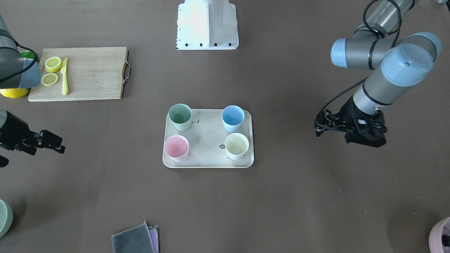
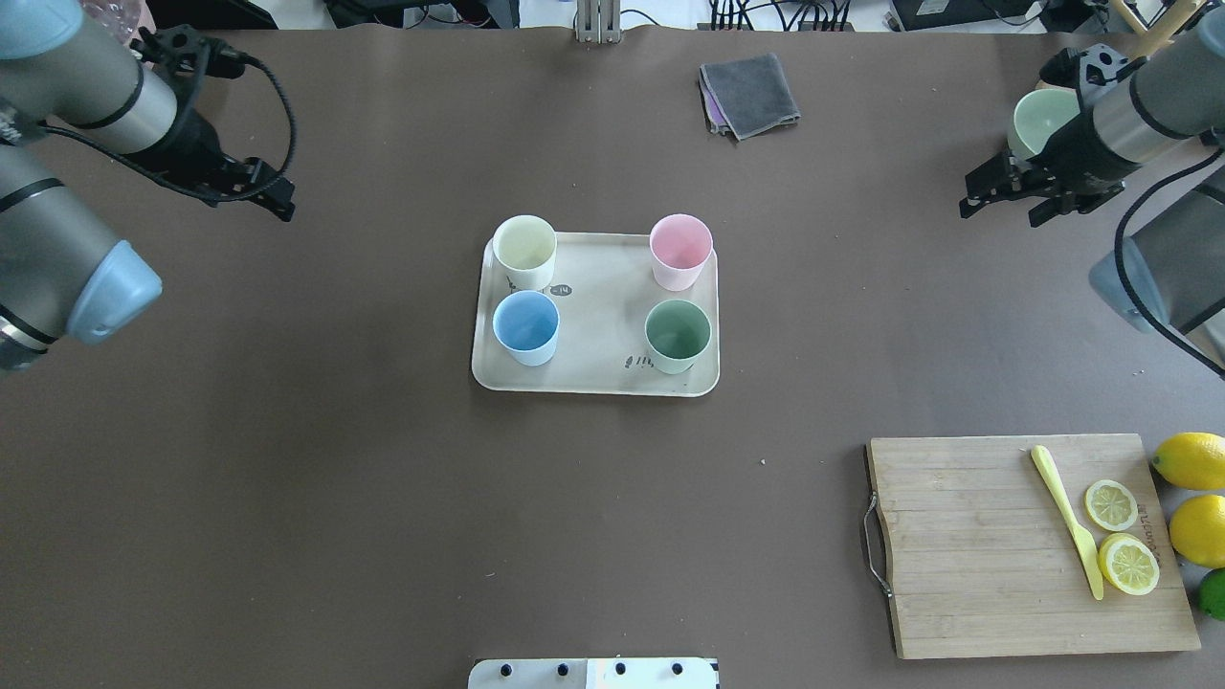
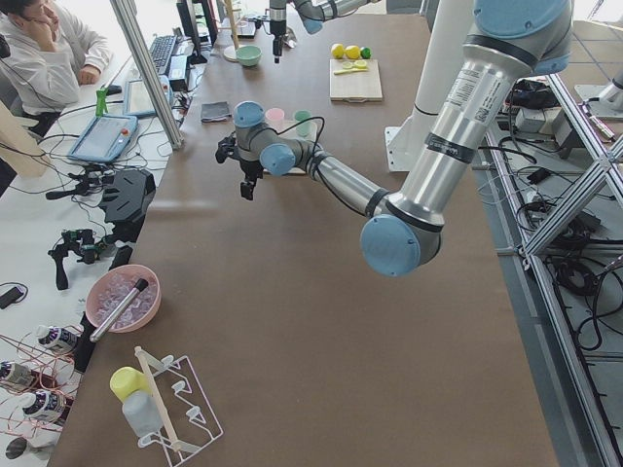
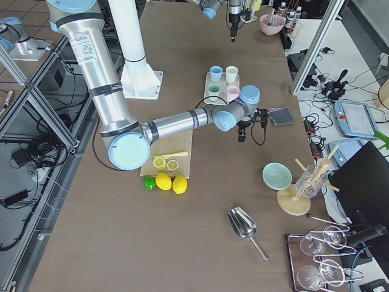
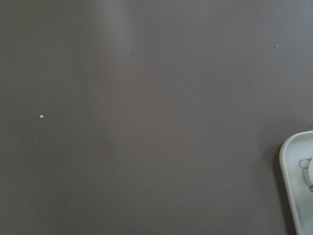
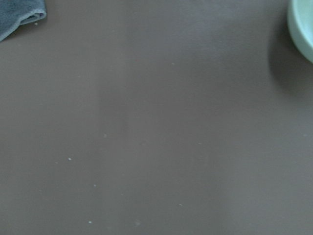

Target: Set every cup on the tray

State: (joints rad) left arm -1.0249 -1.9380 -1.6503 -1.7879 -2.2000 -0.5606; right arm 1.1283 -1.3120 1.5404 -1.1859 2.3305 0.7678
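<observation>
Four cups [image 1: 180, 117] stand in the tray's [image 1: 208, 135] corners (inside its rim); left gripper [image 1: 317, 128] and right gripper [image 1: 58, 143] hover well clear, jaws spread, empty.

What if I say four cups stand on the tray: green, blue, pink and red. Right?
Not quite: the fourth cup is pale yellow, not red, as the overhead exterior view shows. The green cup, blue cup and pink cup do stand on the tray.
</observation>
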